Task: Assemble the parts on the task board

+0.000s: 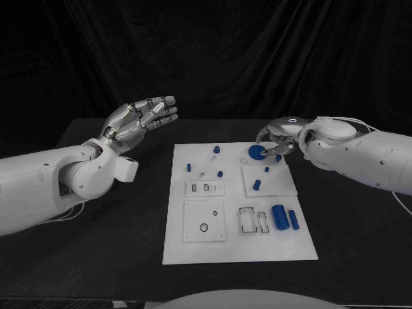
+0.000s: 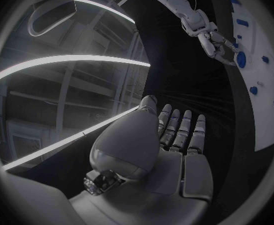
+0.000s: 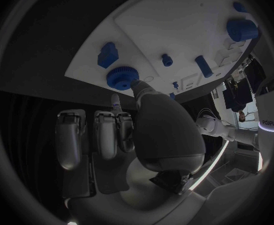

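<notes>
Two hands are in play over the black tabletop (image 1: 122, 219), and only one is engaged with the work. The right silver many-fingered hand (image 1: 279, 143) is at the far right corner of the white rectangular task board (image 1: 239, 251), its fingers (image 3: 139, 87) closed on a round blue knurled knob-like part (image 1: 257, 152); the right wrist view shows a fingertip pressed against the knob's rim. Whether the knob is already seated in the board or held just above it cannot be told. The left silver many-fingered hand (image 1: 139, 119) is raised clear of the board to its left, palm facing sideways, fingers extended and close together, holding nothing. On the board, several small blue pegs (image 1: 188, 167) stand upright in the far half, which suggests some insertions are complete. Two blue cylindrical parts (image 1: 285, 217) lie loose on their sides near the right edge of the near half, just beside open rectangular slots (image 1: 248, 219); a ring-shaped recess (image 1: 204, 227) in the near left panel also appears unfilled. Judgement: the task is part-way through, with the knob placement in hand and at least the loose cylinders and vacant recesses outstanding.
</notes>
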### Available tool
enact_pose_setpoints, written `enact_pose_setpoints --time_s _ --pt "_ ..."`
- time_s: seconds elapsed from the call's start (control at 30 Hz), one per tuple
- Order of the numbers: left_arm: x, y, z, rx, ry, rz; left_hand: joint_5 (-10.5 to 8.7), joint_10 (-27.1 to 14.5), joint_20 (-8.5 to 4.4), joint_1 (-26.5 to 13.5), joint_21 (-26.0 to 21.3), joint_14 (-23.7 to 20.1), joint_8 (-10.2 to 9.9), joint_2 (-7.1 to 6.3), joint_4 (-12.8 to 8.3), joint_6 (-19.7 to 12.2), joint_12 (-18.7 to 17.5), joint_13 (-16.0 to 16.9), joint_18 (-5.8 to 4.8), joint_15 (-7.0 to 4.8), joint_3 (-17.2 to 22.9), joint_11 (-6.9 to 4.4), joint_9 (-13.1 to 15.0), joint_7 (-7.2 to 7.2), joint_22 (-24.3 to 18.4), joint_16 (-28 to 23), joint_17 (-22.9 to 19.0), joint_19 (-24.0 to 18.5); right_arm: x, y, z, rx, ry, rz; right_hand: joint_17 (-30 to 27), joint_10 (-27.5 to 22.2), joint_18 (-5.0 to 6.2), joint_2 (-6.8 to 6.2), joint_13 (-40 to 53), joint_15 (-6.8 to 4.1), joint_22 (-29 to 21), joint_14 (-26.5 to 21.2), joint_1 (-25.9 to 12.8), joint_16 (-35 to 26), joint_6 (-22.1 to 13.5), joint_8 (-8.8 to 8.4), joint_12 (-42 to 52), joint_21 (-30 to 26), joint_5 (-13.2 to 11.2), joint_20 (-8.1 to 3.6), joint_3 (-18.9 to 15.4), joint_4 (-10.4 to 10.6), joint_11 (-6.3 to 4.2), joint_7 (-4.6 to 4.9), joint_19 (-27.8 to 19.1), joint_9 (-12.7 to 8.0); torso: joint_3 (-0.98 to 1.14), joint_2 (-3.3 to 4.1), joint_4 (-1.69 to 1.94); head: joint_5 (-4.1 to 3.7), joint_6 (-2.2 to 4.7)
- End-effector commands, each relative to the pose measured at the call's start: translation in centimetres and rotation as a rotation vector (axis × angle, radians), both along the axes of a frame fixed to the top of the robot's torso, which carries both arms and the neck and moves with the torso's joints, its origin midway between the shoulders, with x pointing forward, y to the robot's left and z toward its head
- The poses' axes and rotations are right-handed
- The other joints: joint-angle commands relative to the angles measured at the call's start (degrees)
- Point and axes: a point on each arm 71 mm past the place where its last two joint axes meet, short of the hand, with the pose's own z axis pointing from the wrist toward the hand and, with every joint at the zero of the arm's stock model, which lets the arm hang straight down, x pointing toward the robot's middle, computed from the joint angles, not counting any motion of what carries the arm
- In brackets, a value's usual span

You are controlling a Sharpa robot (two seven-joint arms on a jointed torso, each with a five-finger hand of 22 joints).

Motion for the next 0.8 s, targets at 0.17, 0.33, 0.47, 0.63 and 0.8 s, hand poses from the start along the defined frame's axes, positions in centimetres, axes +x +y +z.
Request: enact_pose_setpoints --time_s 0.17,0.33,0.47,0.63,0.8 --pt "-0.07 -0.16 0.13 -0.020 -0.014 -0.012 0.28 0.20 0.16 0.63 0.38 0.52 0.28 -0.27 -0.07 0.28 0.24 0.05 -1.01 0.04 0.37 -0.14 0.03 0.10 0.07 0.35 0.05 0.45 0.18 0.09 -0.19 -0.012 -0.004 -0.017 15.08 6.14 -0.43 0.39 15.08 0.71 15.08 5.95 -0.21 0.14 1.59 0.26 0.14 0.15 1.25 0.53 0.06 0.17 0.61 0.15 5.87 -0.36 0.01 0.02 0.04 -0.13 -0.27" --pt "-0.05 -0.22 0.12 -0.021 -0.014 -0.014 0.28 0.20 0.16 0.63 0.38 0.52 0.28 -0.27 -0.07 0.28 0.24 0.05 -1.01 0.04 0.37 -0.14 0.03 0.10 0.07 0.35 0.05 0.45 0.22 0.22 -0.37 -0.016 0.006 -0.016 15.08 6.14 -0.43 0.28 15.08 0.84 15.08 5.95 -0.52 0.14 2.58 0.54 0.14 0.15 1.00 0.66 -0.12 0.25 0.74 0.28 5.87 -0.52 0.03 0.00 0.03 -0.19 -0.36" --pt "-0.05 -0.24 0.11 -0.022 -0.014 -0.015 0.28 0.20 0.16 0.63 0.38 0.52 0.28 -0.27 -0.07 0.28 0.24 0.05 -1.01 0.04 0.37 -0.14 0.03 0.10 0.07 0.35 0.05 0.45 0.24 0.30 -0.53 -0.018 0.011 -0.015 15.08 6.14 -0.43 0.15 15.08 1.05 15.08 5.95 -0.79 0.14 3.46 0.52 0.14 0.15 -1.52 0.88 -0.43 0.34 0.98 0.53 5.87 -1.04 0.02 0.00 0.02 -0.16 -0.40" --pt "-0.05 -0.19 0.09 -0.021 -0.013 -0.015 0.30 0.17 0.16 0.67 0.39 0.53 0.27 -0.29 -0.07 0.23 0.19 0.04 -1.02 0.05 0.42 -0.12 0.02 0.11 0.07 0.36 0.04 0.48 0.26 0.40 -0.78 -0.020 0.016 -0.015 15.08 6.14 -0.43 -0.36 15.08 1.17 15.08 5.95 -1.02 0.14 4.20 0.33 0.14 0.15 -7.33 1.04 -1.11 0.91 1.06 0.57 5.87 -1.77 0.01 0.00 0.03 -0.16 -0.78" --pt "-0.06 -0.17 0.07 -0.021 -0.012 -0.015 0.30 0.17 0.16 0.67 0.39 0.53 0.27 -0.29 -0.07 0.23 0.19 0.04 -1.02 0.05 0.42 -0.12 0.02 0.11 0.07 0.36 0.04 0.48 0.23 0.50 -1.03 -0.021 0.021 -0.014 15.08 6.14 -0.43 -0.77 15.08 1.22 15.08 5.95 -0.90 0.14 4.71 0.43 0.14 0.15 -9.09 1.08 -1.37 1.22 1.09 0.63 5.87 -1.96 0.01 0.02 0.00 -0.15 -0.84"
